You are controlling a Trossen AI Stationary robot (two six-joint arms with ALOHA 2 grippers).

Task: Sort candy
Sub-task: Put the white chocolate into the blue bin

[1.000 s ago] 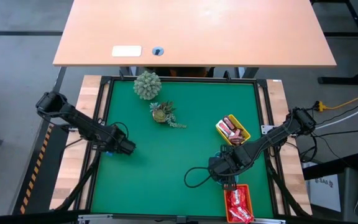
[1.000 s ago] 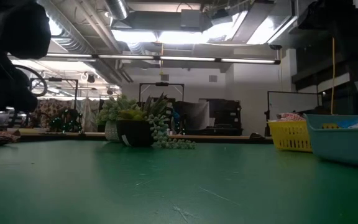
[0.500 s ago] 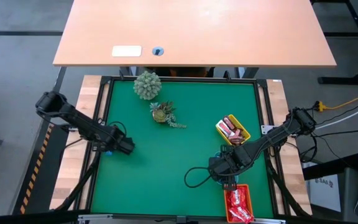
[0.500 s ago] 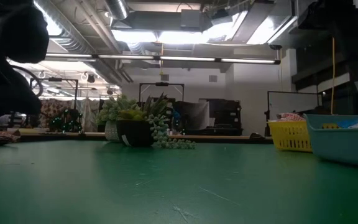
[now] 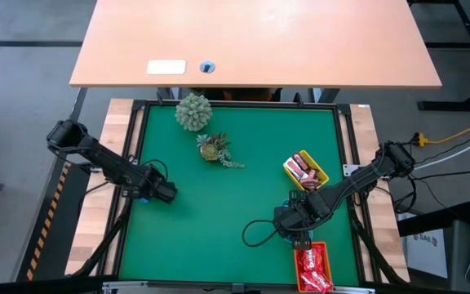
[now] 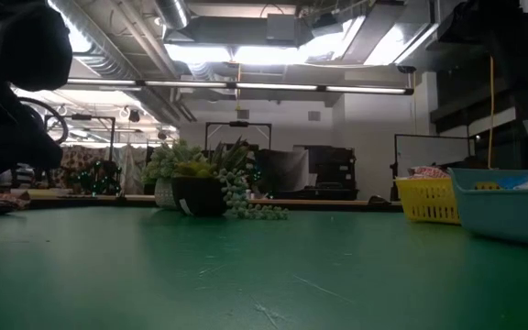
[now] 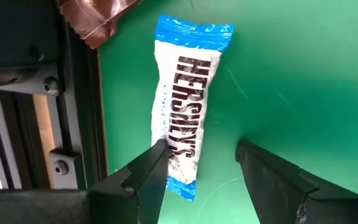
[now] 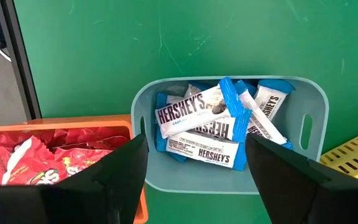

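On the green tabletop (image 5: 219, 204), two small plants (image 5: 193, 111) stand near the far edge, well clear of both arms, and nothing lies between the claws and their candy. The right claw (image 8: 194, 165), released, hangs over a blue tray (image 8: 312, 130) heaped with blue-and-white bars (image 8: 194, 112), between an orange tray (image 8: 55, 127) of red packets (image 8: 61, 162) and a yellow tray (image 5: 306, 170) of maroon bars (image 5: 302, 167). At the tabletop's left edge the left claw (image 7: 197, 165), released, straddles the end of a lone blue-and-white bar (image 7: 185, 99), with a brown wrapper (image 7: 95, 18) just beyond.
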